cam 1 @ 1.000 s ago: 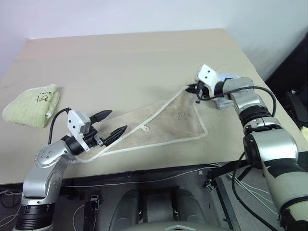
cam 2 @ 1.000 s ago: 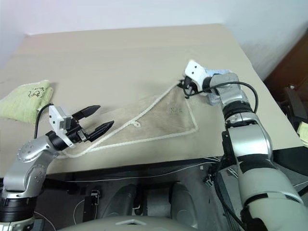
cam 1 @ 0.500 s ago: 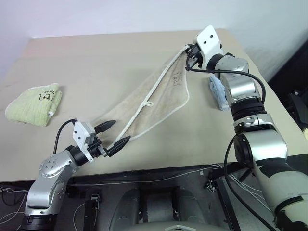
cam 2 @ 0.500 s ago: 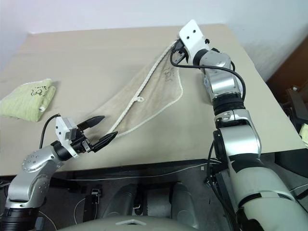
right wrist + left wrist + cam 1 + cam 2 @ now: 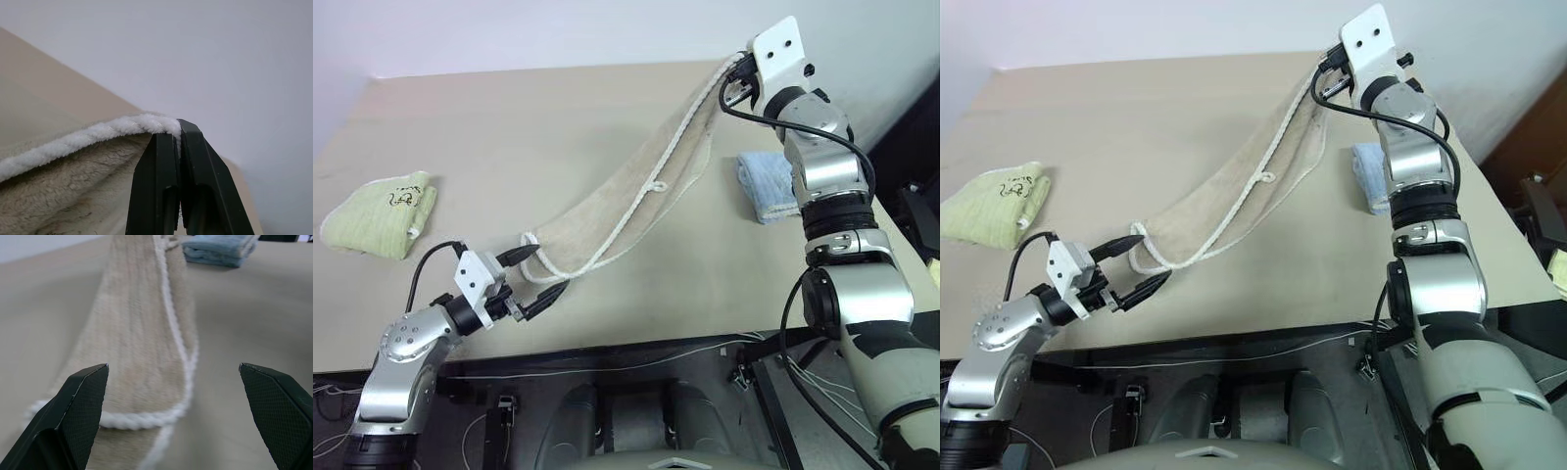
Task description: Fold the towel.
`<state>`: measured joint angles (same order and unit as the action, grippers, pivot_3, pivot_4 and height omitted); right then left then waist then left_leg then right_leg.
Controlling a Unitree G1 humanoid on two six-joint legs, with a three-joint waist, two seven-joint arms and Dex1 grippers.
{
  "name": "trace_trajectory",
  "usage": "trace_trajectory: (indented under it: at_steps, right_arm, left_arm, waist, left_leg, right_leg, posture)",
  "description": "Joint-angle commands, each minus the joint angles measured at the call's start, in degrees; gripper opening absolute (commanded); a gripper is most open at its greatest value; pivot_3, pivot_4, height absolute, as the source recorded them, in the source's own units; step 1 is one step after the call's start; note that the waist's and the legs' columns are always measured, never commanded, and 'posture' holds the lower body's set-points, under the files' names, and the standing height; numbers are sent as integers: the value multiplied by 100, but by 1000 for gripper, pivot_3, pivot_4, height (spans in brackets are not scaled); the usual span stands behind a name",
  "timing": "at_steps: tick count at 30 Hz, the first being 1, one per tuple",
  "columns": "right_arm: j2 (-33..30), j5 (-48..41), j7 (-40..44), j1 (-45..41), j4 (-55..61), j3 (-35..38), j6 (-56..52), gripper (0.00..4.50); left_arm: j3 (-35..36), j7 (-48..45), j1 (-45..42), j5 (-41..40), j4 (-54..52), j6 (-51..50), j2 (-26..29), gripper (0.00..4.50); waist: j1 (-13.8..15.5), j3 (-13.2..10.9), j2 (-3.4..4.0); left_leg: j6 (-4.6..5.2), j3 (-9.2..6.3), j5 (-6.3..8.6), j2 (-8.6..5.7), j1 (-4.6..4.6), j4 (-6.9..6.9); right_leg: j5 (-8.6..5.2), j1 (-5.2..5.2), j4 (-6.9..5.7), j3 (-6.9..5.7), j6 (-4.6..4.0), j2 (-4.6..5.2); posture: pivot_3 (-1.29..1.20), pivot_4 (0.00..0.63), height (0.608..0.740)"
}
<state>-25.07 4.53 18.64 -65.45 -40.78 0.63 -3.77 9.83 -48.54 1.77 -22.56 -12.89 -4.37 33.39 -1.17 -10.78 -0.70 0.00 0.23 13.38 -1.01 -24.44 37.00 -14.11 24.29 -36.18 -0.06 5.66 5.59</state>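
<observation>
Since a second ago, the right arm has swung its pinched corner of the beige towel (image 5: 636, 186) from low over the table (image 5: 509, 127) up toward the far edge, so the cloth that lay as a flat triangle now hangs as a long sagging band. Its upper end is at the right gripper (image 5: 736, 86); its lower end rests on the table just in front of the left gripper (image 5: 534, 276). The right fingers (image 5: 171, 166) are clamped tight on the white corded edging (image 5: 88, 139). The left fingers (image 5: 83, 401) stand wide apart, empty, with the towel's near end lying between and just beyond them.

The step in hand looks like catching that low end. To do it well, the left gripper should slide forward until the corded hem sits well between its fingers before closing, while the right holds steady so the band does not drag away.

A folded light blue towel (image 5: 766, 184) and a folded green towel (image 5: 380, 213) lie well clear, and the small white loop (image 5: 657, 187) hangs at mid-span.
</observation>
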Motion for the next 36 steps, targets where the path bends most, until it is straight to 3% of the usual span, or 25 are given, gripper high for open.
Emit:
trace_trajectory:
  at_steps: [1, 4, 16, 23, 36]
  right_arm:
    - [57, -51, -85, 147, 501, 55, -133, 10]
    - [64, -86, -87, 247, 677, 81, -305, 10]
    - [13, -130, -248, 534, 1135, 184, -664, 10]
    - [-29, -179, -313, 646, 1308, 245, -853, 10]
    - [-75, -158, -445, 751, 1357, 329, -838, 10]
  left_arm:
    - [-132, -98, -337, 219, 202, 184, 125, 4500]
    - [-458, -247, -636, 633, 522, 340, 277, 4500]
    - [-1006, -1106, -1472, 630, 824, 57, 669, 4500]
    - [-1354, -1257, -1818, 1047, 1123, -104, 853, 4500]
    - [-1798, -1333, -2454, 1835, 2735, 857, 843, 4500]
  waist:
    - [7, 0, 0]
    - [11, -1, 1]
    - [0, -2, 3]
    - [4, -3, 3]
    - [14, -2, 3]
  left_leg:
    - [0, 0, 0, -1, 0, 1]
    - [1, 3, -1, -6, -2, 1]
    - [3, 7, -1, -3, -2, 0]
    - [4, 7, -2, -2, -2, 3]
    - [5, 9, -3, 0, 3, 7]
  right_leg:
    - [1, 0, 0, 0, 2, -1]
    - [3, 0, 1, -1, 5, -4]
    - [3, 1, -1, -1, 8, -13]
    - [3, 0, -4, -2, 9, -17]
    - [3, -2, -12, -1, 11, -22]
  posture:
    - [0, 150, 740]
    - [0, 150, 740]
    - [0, 150, 740]
    - [0, 150, 740]
    - [0, 150, 740]
